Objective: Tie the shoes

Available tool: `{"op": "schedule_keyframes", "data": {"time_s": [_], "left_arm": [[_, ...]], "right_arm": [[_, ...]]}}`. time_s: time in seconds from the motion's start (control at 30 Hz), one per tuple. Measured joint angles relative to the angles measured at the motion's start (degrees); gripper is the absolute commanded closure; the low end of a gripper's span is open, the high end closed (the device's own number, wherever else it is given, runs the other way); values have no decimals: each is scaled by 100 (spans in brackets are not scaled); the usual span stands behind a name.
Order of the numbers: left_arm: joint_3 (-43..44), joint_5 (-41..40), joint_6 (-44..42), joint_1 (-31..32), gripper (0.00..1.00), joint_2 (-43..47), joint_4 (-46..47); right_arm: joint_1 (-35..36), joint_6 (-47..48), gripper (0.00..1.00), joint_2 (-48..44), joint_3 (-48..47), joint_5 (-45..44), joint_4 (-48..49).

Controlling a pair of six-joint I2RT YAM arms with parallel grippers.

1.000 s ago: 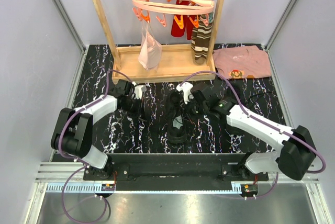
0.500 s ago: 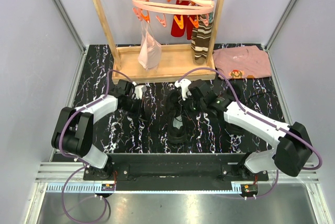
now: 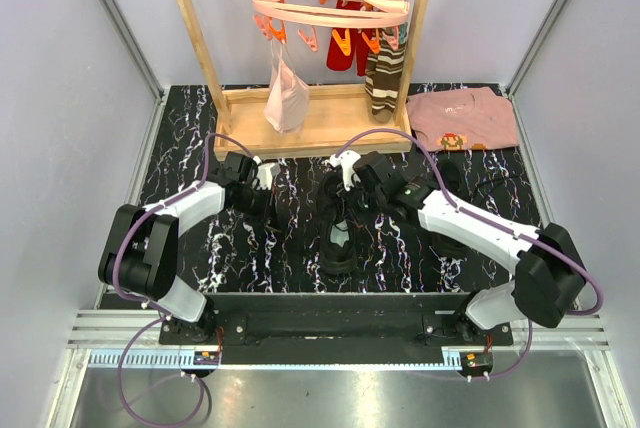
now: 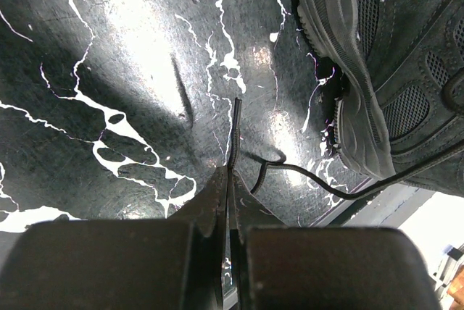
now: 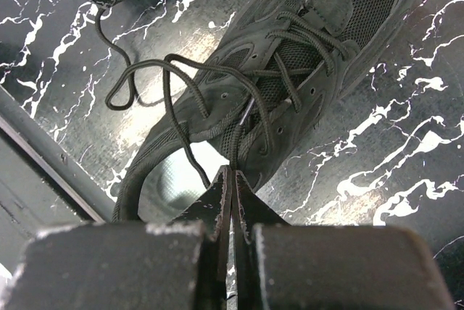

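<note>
left edge: the table [image 3: 175, 173] is bare far to the left of the shoe [image 3: 338, 233]. there is open room there, out to the grey side wall [image 3: 60, 148].
left claw: the left claw [image 4: 230, 177] sits low over the table, just left of the shoe and not touching it. its fingers are pressed together, clamped on the lace [image 4: 236, 125].
lace: the thin black tip sticks out past the left claw's fingers. one strand bends back to the right, toward the side of the shoe. loose loops hang left of the shoe.
shoe: it is black and sits flat in the middle of the table. its toe points to the far side and its pale inside shows. only one shoe is clear to see.
front edge: the heel of the shoe is near the front edge of the table, so there is little room there.
wooden rack: the wooden rack [image 3: 300, 123] stands beyond the toe of the shoe, with a strip of bare table between them.
right claw: the right claw [image 5: 232, 177] hangs over the shoe. its fingers are together, clamped on another bit of the lace that comes up from the shoe.
right arm: the right arm [image 3: 470, 228] crosses the table to the right of the shoe.
pink shirt: the pink shirt [image 3: 465, 118] lies flat, far right of the shoe and well apart from it.
</note>
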State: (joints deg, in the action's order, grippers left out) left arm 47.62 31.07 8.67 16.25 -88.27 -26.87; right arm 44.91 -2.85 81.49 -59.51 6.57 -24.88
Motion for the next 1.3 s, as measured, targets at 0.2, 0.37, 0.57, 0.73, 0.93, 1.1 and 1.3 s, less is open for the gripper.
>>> {"op": "schedule_keyframes", "data": {"time_s": [0.2,0.37,0.57,0.73,0.93,1.1,1.3], "left_arm": [[-2,22,-142,0,100,0,-50],[-2,24,-201,0,100,2,-66],[-2,26,-223,0,100,2,-66],[-2,39,-223,0,100,2,-66],[-15,44,-221,0,100,2,-66],[-24,44,-223,0,100,2,-63],[-26,44,-223,0,100,2,-66]], "right_arm": [[-2,-2,100,63,-7,-26,149],[-20,-7,100,70,-55,-48,184],[-66,-26,100,-13,-133,44,114],[-68,-94,100,-140,-133,114,-92],[-68,-160,100,-210,-129,216,-205],[-68,-157,100,-192,-127,208,-214],[-70,-155,100,4,-136,157,-210]]}}
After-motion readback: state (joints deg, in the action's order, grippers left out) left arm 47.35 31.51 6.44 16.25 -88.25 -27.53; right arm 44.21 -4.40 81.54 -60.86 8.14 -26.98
